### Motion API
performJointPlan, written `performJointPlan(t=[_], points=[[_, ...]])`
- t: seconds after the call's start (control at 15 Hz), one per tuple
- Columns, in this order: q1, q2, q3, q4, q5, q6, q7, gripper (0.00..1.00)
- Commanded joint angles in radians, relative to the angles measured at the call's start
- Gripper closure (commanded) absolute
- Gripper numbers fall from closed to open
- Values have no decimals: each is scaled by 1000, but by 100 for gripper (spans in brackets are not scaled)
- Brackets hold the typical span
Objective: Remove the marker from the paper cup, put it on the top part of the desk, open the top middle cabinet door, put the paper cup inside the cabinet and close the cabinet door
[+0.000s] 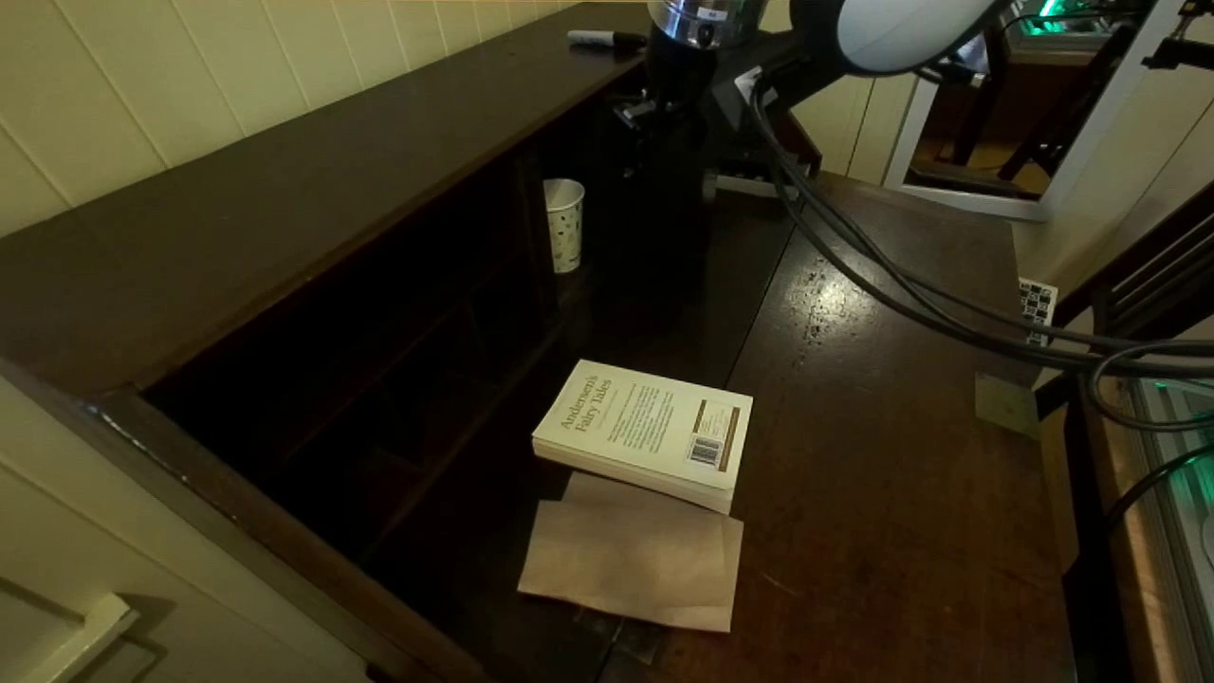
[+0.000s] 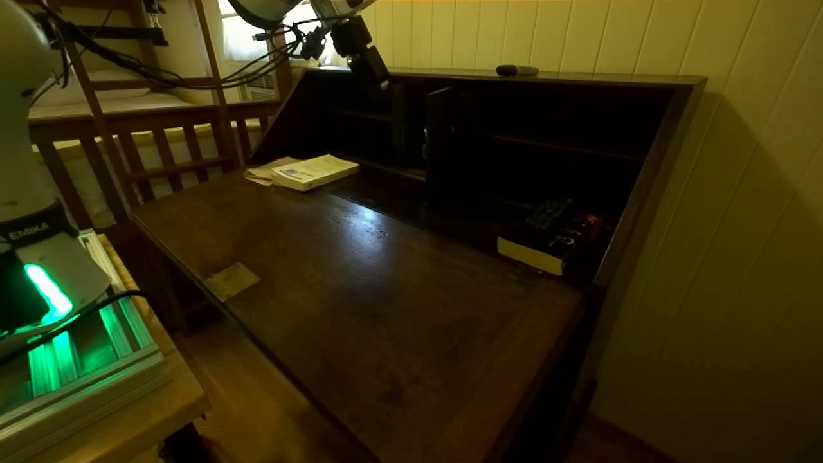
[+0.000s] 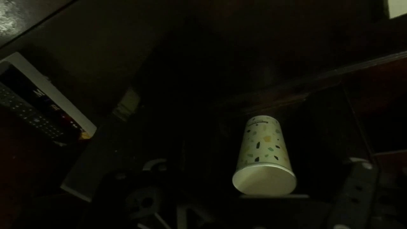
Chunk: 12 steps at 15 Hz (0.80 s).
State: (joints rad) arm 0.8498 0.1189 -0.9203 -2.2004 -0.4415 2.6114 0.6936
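Observation:
The paper cup [image 3: 264, 143], white with small coloured flecks, stands upright in the dark middle part of the desk's back section, beside a divider; how far inside it is I cannot tell. It looks empty. My gripper [image 3: 259, 164] is wide open, its fingers [image 3: 357, 184] well above the cup. The marker [image 1: 607, 40] lies on the top part of the desk [image 1: 379, 123]. In an exterior view the cabinet door [image 2: 440, 138] is swung outward, and the cup cannot be made out there.
A white book [image 1: 654, 427] and brown paper [image 1: 631, 569] lie on the desk surface. A thick black book [image 2: 550, 238] sits at the far end, with a remote [image 3: 31, 114] on it in the wrist view. Cables [image 1: 882, 285] hang from the arm over the desk.

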Motion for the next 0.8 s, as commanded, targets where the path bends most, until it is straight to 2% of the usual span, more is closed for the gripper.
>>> performJointPlan(t=[0.0, 0.13, 0.33, 0.4, 0.53, 0.73], points=[[-209, -149, 194, -41, -124, -77, -35, 0], [-366, -175, 331, -45, -132, -98, -72, 0], [-599, -203, 535, -59, -75, -106, -174, 0], [-657, -208, 582, -65, -52, -101, -214, 0], [-748, -211, 648, -76, 9, -75, -319, 0], [-832, -202, 702, -78, 100, -55, -459, 0]])
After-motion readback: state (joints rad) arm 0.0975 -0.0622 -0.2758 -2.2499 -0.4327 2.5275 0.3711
